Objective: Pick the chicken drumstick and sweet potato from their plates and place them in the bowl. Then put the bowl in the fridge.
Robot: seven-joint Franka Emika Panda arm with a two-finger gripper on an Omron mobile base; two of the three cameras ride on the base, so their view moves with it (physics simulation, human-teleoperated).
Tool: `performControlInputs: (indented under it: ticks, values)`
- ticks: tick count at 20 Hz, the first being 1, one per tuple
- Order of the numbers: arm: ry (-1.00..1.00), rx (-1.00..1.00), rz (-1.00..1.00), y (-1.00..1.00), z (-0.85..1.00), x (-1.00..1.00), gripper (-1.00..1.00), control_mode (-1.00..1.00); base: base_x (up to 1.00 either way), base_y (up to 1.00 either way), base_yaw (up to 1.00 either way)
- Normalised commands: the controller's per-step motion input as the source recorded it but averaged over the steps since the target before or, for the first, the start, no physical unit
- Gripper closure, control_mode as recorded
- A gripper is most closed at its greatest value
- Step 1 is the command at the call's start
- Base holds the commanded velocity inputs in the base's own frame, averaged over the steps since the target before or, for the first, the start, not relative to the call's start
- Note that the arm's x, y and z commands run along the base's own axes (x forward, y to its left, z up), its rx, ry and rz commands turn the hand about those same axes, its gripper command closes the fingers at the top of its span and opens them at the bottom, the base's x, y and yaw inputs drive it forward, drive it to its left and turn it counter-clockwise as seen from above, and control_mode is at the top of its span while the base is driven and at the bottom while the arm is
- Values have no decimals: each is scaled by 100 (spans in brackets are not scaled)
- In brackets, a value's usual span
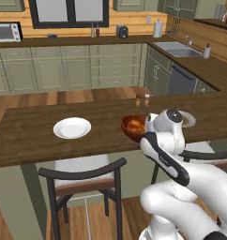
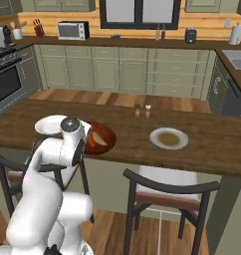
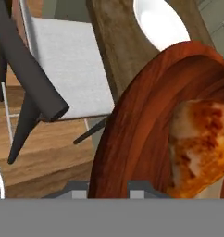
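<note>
Pincer (image 3: pixel 108 187) closed, seemingly pinching the bowl (image 3: pixel 132 134) rim.

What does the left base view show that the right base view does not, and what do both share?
Left base view alone: the sink with its tap on the right counter, and a plain white plate in full. Right base view alone: the stove at the left, the knife block, and a plate with a brownish middle. Both share: the wooden counter, the bowl holding food, the microwave, and two small shakers.
</note>
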Motion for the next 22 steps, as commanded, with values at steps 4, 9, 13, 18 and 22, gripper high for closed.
performControlInputs:
  ticks: [4, 9, 13, 18, 22]
  values:
    - [2, -20, 39, 0, 24, -82, 100, -100, 0, 0, 0]
    - [1, -25, 25, 6, 20, -69, 100, -100, 0, 0, 0]
    - [2, -17, 2, -6, 11, -54, 100, -100, 0, 0, 0]
    - [-7, 0, -11, -8, -2, -71, 100, -100, 0, 0, 0]
    - [-27, 1, -9, -29, -6, -92, 100, -100, 0, 0, 0]
